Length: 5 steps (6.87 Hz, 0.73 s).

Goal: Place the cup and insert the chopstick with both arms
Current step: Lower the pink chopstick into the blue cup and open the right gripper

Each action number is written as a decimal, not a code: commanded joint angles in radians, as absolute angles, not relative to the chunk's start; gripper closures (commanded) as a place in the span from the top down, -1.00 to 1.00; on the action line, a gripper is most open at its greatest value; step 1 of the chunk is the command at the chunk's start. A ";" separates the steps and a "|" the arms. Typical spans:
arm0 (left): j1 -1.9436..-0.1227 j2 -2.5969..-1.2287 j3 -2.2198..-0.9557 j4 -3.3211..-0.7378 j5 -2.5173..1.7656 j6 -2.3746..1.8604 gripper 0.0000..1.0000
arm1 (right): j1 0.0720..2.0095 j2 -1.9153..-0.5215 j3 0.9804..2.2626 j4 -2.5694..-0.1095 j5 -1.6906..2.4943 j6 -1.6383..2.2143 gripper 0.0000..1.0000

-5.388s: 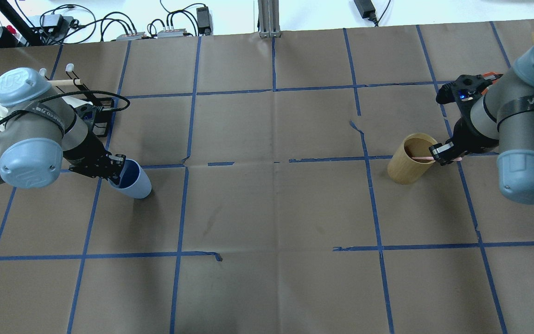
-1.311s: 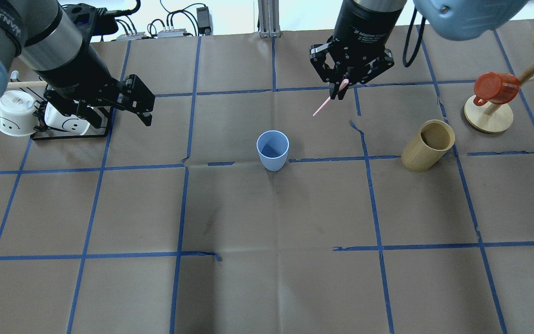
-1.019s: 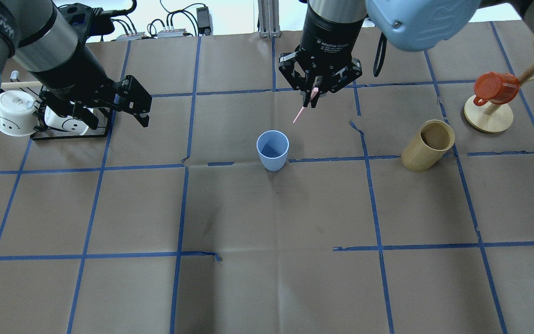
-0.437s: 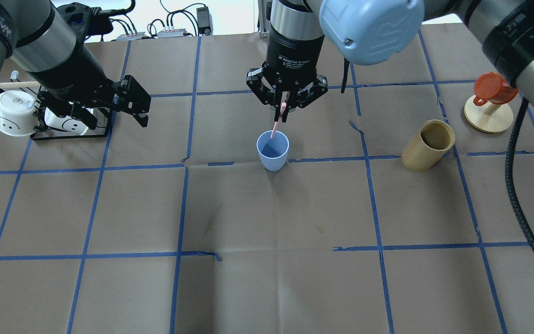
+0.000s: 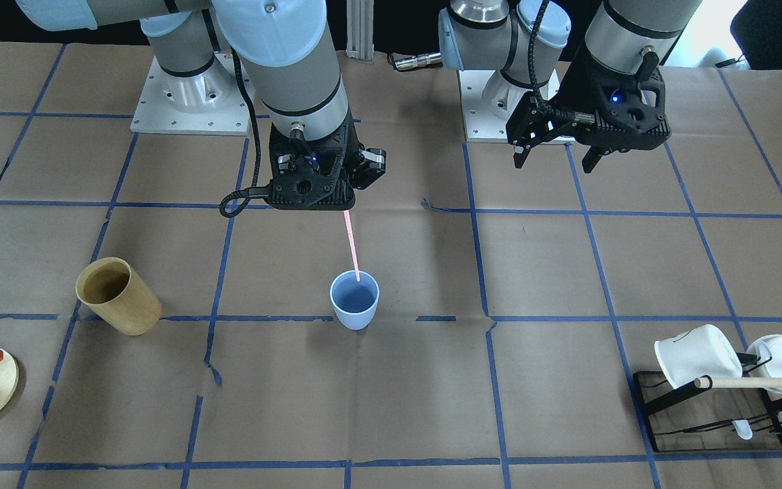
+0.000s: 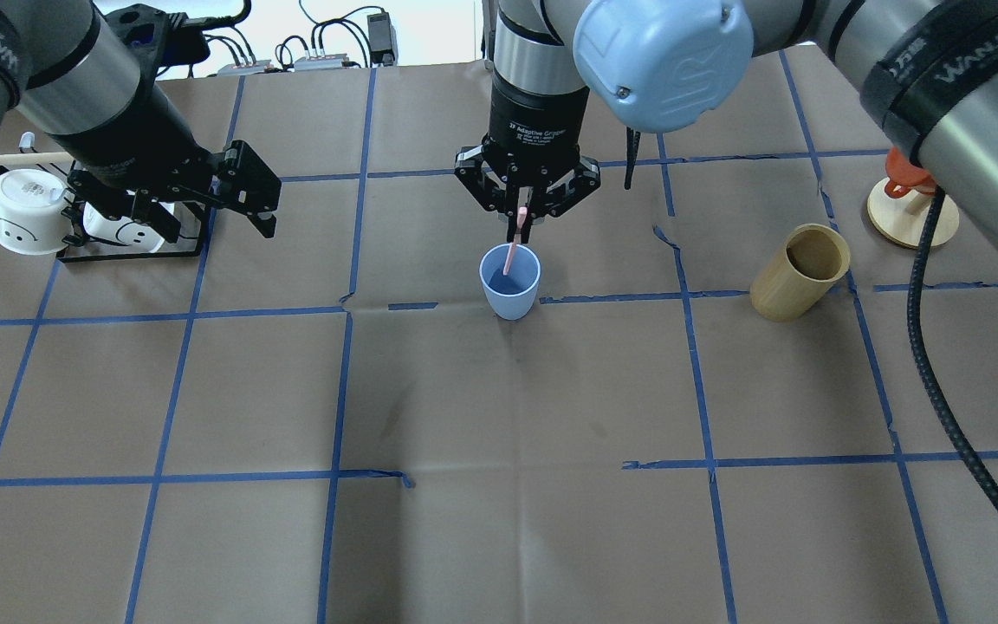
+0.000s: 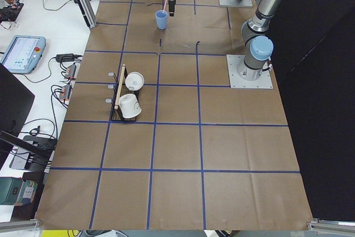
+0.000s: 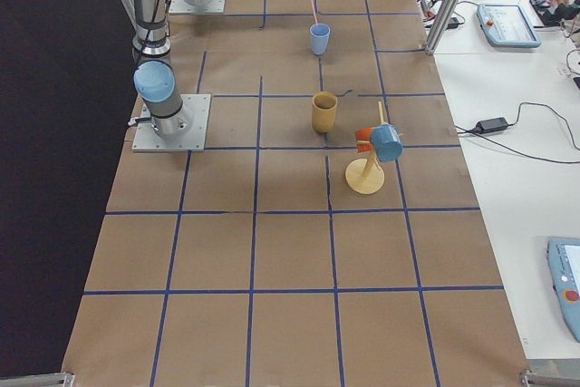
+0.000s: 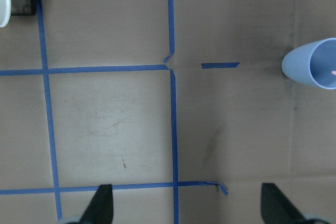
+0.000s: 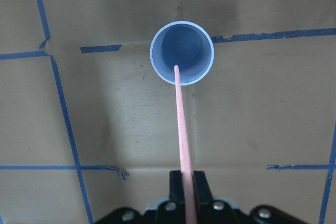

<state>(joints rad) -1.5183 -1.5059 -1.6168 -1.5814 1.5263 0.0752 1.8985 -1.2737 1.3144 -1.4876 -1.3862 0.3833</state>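
Note:
The pale blue cup (image 6: 509,286) stands upright at the table's middle; it also shows in the front view (image 5: 354,302) and both wrist views (image 9: 315,69) (image 10: 181,51). My right gripper (image 6: 522,224) is shut on the top of the pink chopstick (image 6: 512,250), straight above the cup. The chopstick (image 5: 352,248) hangs almost upright, and its lower tip is at the cup's mouth (image 10: 178,103). My left gripper (image 6: 217,227) is open and empty, raised to the cup's left near the mug rack (image 5: 554,161).
A tan bamboo cup (image 6: 798,273) stands right of the blue cup. A wooden stand (image 6: 910,217) with a red cup is at the far right. A black rack (image 6: 131,251) with white mugs (image 6: 27,212) is at the far left.
My left gripper set the blue cup at the middle and drew back open. My right gripper took the chopstick from the bamboo cup and carried it up and left to the cup's mouth.

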 commanded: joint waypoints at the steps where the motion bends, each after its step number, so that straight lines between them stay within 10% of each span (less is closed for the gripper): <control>1: -1.517 -1.503 -1.617 -1.583 1.526 0.077 1.00 | 1.899 -1.250 1.316 -1.488 -1.385 0.383 -0.84; 5: -1.517 -1.503 -1.617 -1.585 1.526 0.077 1.00 | 1.899 -1.220 1.315 -1.502 -1.384 0.387 -0.66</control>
<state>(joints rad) -1.5171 -1.5034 -1.6163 -1.5844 1.5263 0.0767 1.8991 -1.2278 1.3159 -1.4986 -1.3838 0.3843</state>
